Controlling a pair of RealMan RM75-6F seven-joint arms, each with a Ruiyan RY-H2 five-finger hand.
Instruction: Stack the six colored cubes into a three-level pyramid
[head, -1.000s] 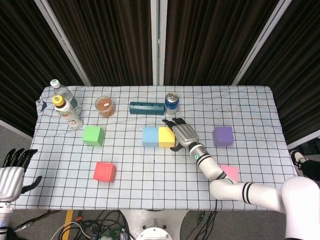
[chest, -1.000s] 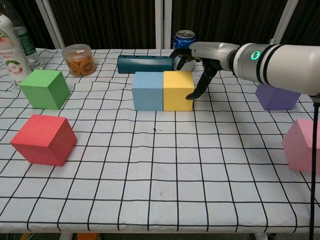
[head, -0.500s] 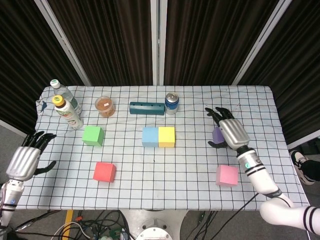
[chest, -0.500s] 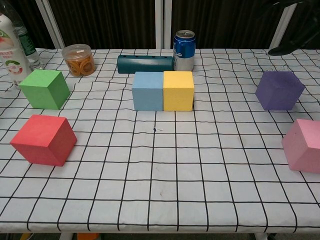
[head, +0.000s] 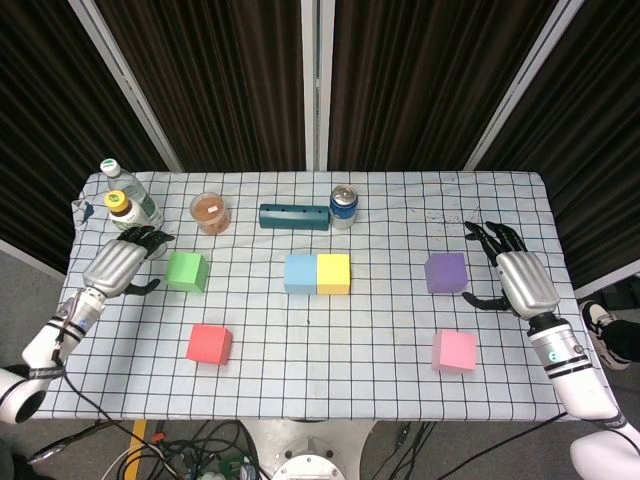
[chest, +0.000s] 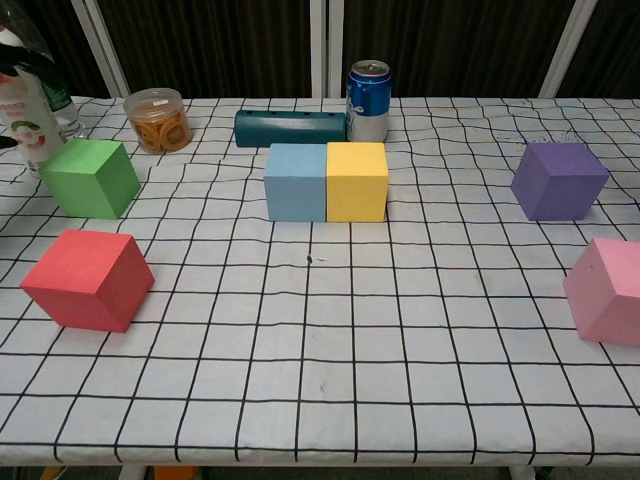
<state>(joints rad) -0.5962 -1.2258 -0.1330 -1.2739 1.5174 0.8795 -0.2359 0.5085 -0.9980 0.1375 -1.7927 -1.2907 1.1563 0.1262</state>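
Observation:
A light blue cube (head: 300, 273) (chest: 296, 182) and a yellow cube (head: 334, 273) (chest: 357, 181) sit side by side, touching, at the table's middle. The green cube (head: 186, 271) (chest: 91, 178) lies at the left, the red cube (head: 209, 344) (chest: 88, 279) nearer the front left. The purple cube (head: 446, 272) (chest: 558, 180) stands at the right and the pink cube (head: 454, 351) (chest: 609, 290) in front of it. My left hand (head: 121, 263) hovers just left of the green cube, fingers apart, holding nothing. My right hand (head: 519, 275) is open, right of the purple cube.
Along the back stand two bottles (head: 135, 222), a jar of orange rings (head: 210, 212) (chest: 159, 119), a dark teal block (head: 294, 216) (chest: 291, 127) and a blue can (head: 343, 206) (chest: 368, 88). The checked cloth (head: 330, 340) covers the table to its edges.
My right hand left the yellow cube and swung right past the purple cube. My left hand moved from the table's front-left corner to beside the green cube.

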